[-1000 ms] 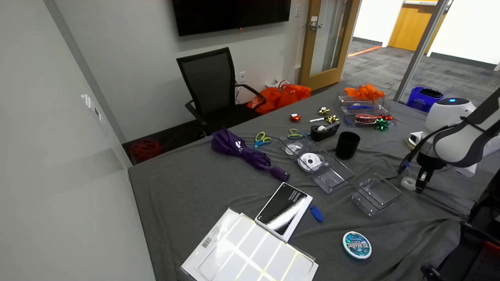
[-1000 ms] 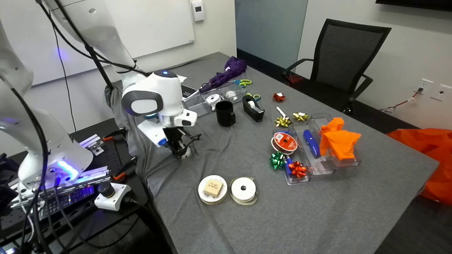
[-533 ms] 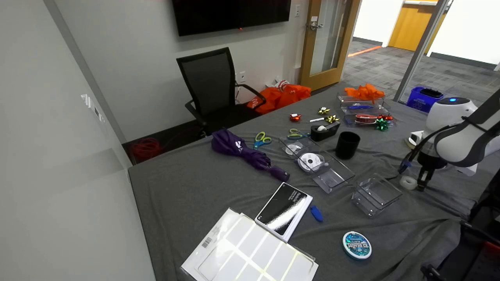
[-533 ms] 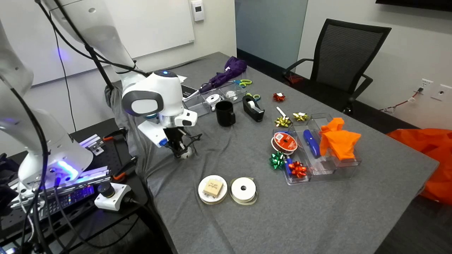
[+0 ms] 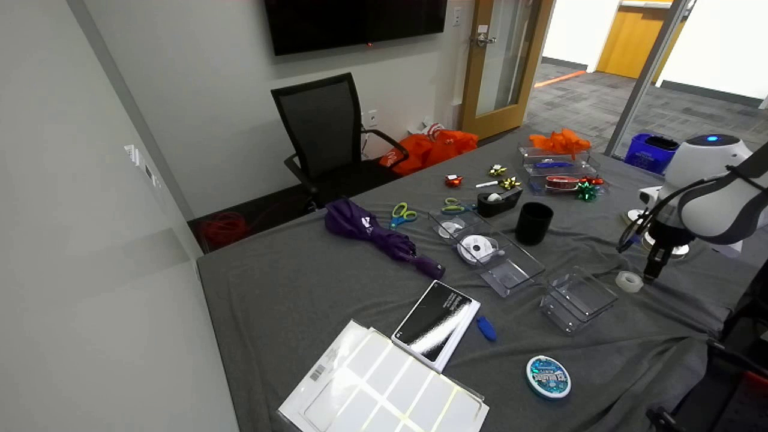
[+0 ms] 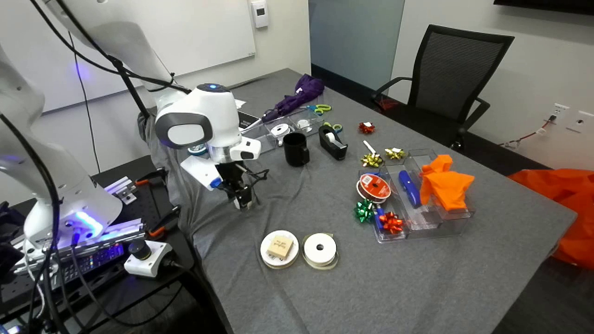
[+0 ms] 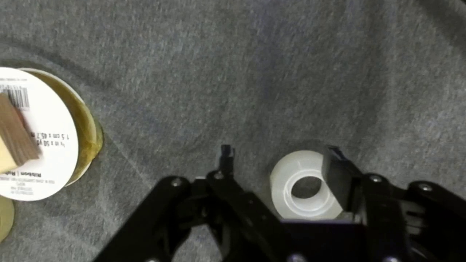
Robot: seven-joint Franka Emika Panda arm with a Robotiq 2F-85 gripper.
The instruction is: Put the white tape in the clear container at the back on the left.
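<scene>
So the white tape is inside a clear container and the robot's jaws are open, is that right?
Only the place is wrong: the white tape lies on the grey cloth, as the wrist view shows. The jaws do stand open.

- Passable: grey cloth (image 5: 566,254) between black mug (image 5: 533,224) and small clear box (image 5: 581,304).
- Obstacles: that box, between white tape (image 5: 630,288) and long clear container (image 5: 510,274); mug, just beside container.
</scene>
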